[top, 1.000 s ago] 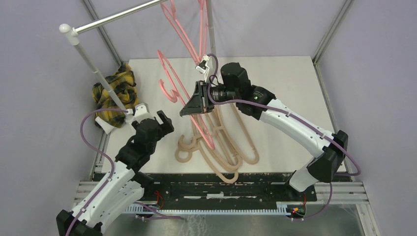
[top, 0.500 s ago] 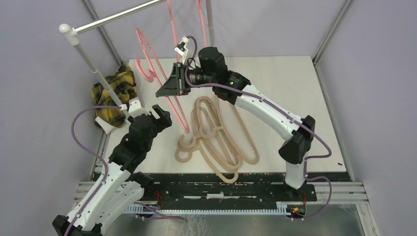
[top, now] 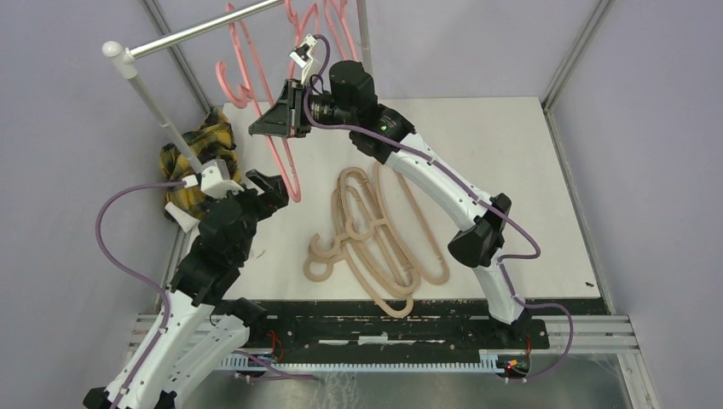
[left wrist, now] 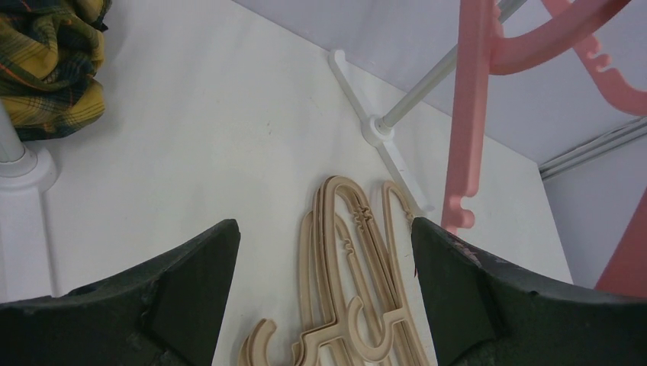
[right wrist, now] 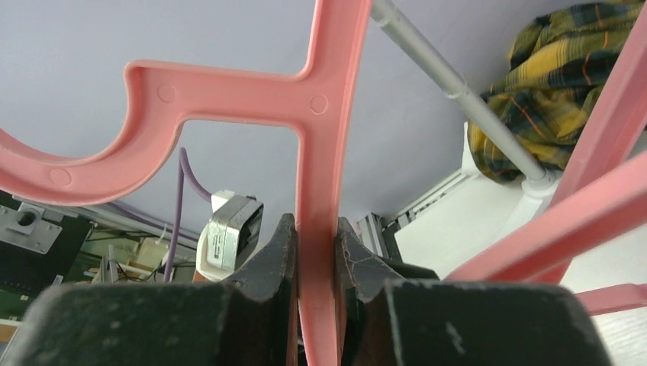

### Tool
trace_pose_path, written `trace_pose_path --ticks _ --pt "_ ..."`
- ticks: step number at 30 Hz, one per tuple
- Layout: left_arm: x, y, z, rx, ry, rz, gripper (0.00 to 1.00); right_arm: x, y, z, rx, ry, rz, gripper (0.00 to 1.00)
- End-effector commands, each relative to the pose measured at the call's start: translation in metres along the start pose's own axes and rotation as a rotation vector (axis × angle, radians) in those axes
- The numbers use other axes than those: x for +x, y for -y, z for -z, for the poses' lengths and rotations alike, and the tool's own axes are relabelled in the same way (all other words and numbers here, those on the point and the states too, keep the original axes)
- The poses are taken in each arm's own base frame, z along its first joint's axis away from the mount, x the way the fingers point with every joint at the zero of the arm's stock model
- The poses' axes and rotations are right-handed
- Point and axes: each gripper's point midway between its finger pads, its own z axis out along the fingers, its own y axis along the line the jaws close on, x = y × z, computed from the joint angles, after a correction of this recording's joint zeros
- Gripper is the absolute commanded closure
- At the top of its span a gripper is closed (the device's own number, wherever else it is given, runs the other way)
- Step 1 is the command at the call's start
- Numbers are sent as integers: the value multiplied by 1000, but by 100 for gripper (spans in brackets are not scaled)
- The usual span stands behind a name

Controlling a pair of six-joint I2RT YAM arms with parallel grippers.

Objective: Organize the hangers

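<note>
The salmon-pink hanger [top: 287, 162] had travelled up and to the left in the overhead view, from above the beige pile toward the rail [top: 205, 28] at the upper left, and the right arm had stretched out with it. The right jaws were clamped narrow on the hanger's straight stem [right wrist: 317, 191], just below the hook. The hook [top: 228, 75] lay a little under the rail in the picture and did not look seated on it yet. Other pink hangers [top: 328, 19] were already hanging at the top centre. The beige hangers [top: 379, 247] lay heaped on the bench [top: 511, 153] at lower centre.

The hold was on one thin, smooth stem, so the hanger could probably pivot between the jaws and turn the hook away from the rail. A hook that met the rail badly might drop the hanger or knock the hung ones. The hanger's lower end swung close to the left jaws, which stood wide apart and empty to the left of the beige hangers [left wrist: 358, 305]. A further sweep could strike them. The plaid cloth [top: 200, 153] by the rack post [top: 162, 111] lay clear of the path.
</note>
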Motion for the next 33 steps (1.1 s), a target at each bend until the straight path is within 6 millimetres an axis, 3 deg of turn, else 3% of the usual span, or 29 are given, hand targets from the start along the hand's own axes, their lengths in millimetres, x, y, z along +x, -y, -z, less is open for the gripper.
trace_pose_path --ticks 1,3,5,12,24,32,33 --pt "-31 19 10 80 73 2 10 -32 -14 -2 -43 111 48 99" --pt "-36 24 12 99 81 11 9 -33 -13 -5 -49 118 41 99" --pt "-43 28 17 122 99 23 0 -33 -9 -7 -48 119 35 99" --pt "-63 39 34 199 151 37 1 -29 1 -10 -27 113 38 99" --pt "-37 51 8 218 81 69 1 -29 2 -14 -23 126 21 99" --pt "-18 33 -12 102 50 18 1 -19 -9 -19 -47 108 20 99" --pt "-14 28 -15 79 43 9 6 -18 -11 -19 -49 104 21 99"
